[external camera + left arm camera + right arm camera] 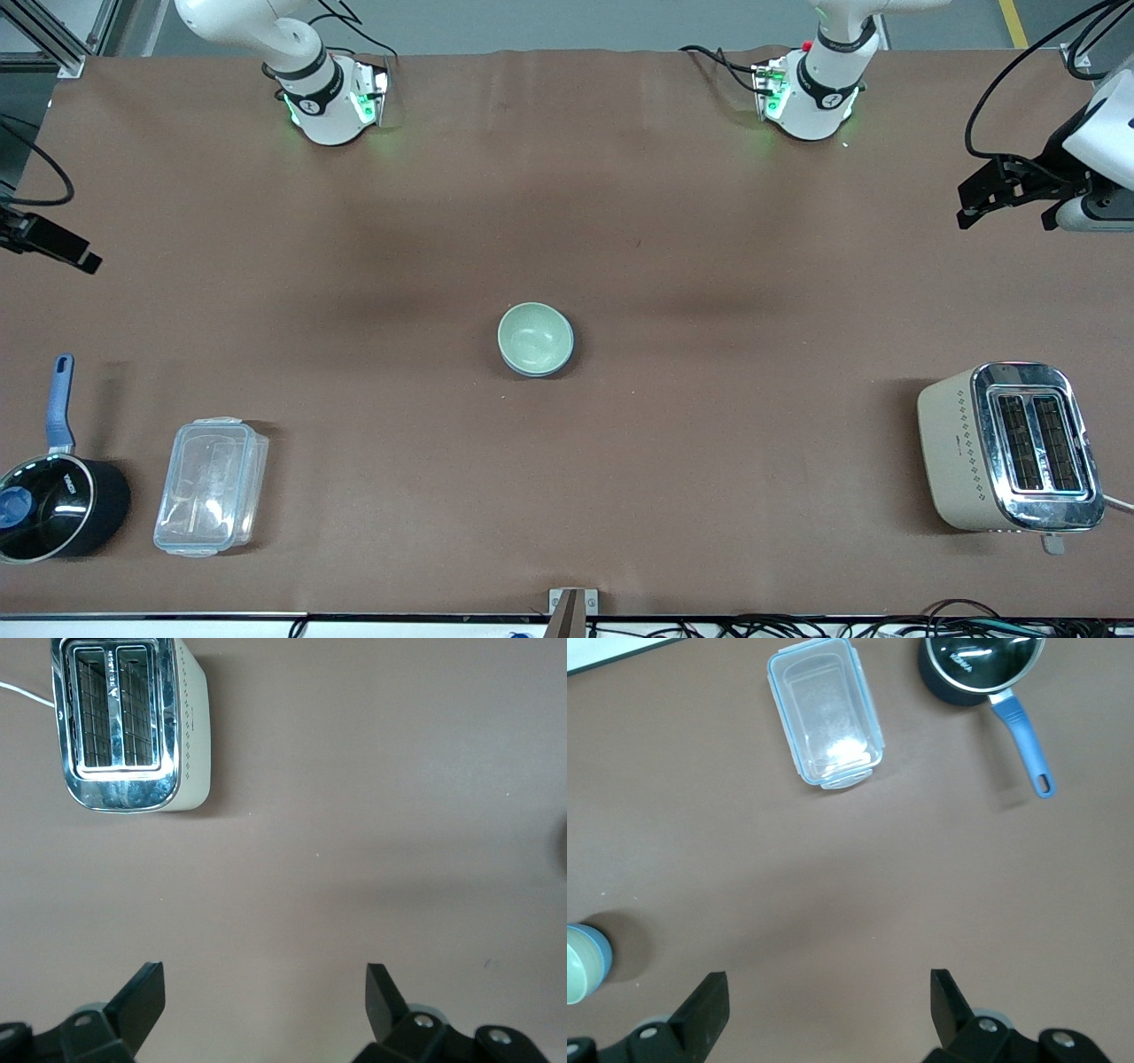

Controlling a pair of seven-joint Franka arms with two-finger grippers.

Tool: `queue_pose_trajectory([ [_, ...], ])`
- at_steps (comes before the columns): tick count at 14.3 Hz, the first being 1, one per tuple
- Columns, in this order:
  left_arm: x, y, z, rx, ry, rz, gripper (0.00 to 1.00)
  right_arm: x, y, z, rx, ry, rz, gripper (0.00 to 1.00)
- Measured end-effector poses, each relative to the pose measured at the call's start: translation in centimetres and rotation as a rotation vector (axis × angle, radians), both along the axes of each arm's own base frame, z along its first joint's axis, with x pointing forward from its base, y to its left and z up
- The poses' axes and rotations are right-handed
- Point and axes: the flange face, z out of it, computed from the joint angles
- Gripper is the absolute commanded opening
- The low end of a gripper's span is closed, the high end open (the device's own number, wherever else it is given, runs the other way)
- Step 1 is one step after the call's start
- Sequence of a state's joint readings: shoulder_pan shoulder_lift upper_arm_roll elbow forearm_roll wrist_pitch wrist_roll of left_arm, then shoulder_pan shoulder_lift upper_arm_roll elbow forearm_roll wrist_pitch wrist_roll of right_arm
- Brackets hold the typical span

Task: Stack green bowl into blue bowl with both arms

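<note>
The green bowl point(534, 335) sits nested inside the blue bowl point(567, 356) at the middle of the table; only the blue rim and side show round it. Both show at the edge of the right wrist view, the green bowl point(574, 967) in the blue bowl point(600, 952). My left gripper point(970, 206) is open and empty, up over the left arm's end of the table, and shows in its wrist view point(264, 981). My right gripper point(75, 252) is open and empty over the right arm's end, and shows in its wrist view point(828, 988). Both are well apart from the bowls.
A cream and chrome toaster point(1010, 447) stands toward the left arm's end, also in the left wrist view point(133, 722). A clear plastic container point(211, 487) and a black saucepan with a blue handle point(53, 505) lie toward the right arm's end, nearer the front camera.
</note>
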State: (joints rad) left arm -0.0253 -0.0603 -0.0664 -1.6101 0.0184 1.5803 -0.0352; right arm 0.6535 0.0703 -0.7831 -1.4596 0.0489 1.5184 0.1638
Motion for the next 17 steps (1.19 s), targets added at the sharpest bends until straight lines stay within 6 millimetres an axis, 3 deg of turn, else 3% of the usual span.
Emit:
queue_pose_trajectory([
  [8, 0.0, -0.1, 0.1, 0.0, -0.002, -0.002, 1.0, -1.3, 0.4, 0.0, -0.018, 0.019, 0.045, 1.0],
  [17, 0.0, -0.2, 0.1, 0.0, -0.002, -0.004, 1.0, -1.8, -1.0, -0.2, -0.017, 0.026, 0.15, 1.0],
])
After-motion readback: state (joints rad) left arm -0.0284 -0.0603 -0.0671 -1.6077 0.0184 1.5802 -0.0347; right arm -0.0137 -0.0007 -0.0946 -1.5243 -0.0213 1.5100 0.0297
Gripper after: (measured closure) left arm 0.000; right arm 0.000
